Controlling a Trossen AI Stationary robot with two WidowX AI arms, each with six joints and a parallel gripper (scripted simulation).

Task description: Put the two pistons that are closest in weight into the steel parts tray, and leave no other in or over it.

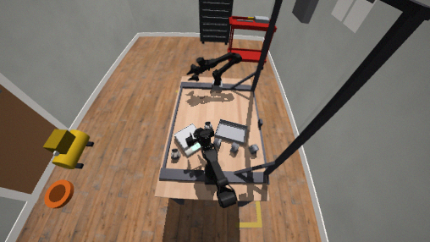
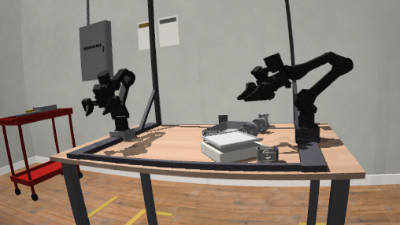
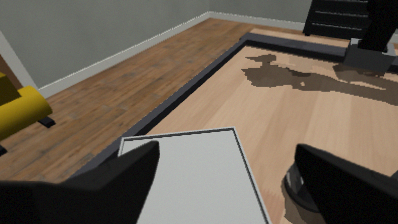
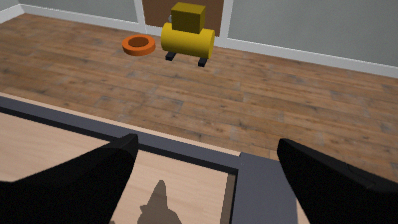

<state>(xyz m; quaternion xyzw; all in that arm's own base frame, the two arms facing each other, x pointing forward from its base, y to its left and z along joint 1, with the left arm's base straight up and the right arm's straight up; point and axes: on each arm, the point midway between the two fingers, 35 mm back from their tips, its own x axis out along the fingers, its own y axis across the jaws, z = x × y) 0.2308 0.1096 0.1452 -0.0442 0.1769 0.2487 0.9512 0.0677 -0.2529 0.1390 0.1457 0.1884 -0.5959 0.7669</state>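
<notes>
The steel parts tray shows a bare floor. A piston stands between tray and scale, partly behind the finger on the right in the left wrist view. Pistons stand along the tray's near side: one by its corner, one, and another farther right. Another piston stands beside the scale, whose plate holds nothing visible. My left gripper is open and empty, high above the scale area. My right gripper is open and empty, high near the far end.
A dark frame rail borders the table. Upright posts rise beside it. The left arm hangs over the scale and the piston by it in the top view. The scale's display faces the near end.
</notes>
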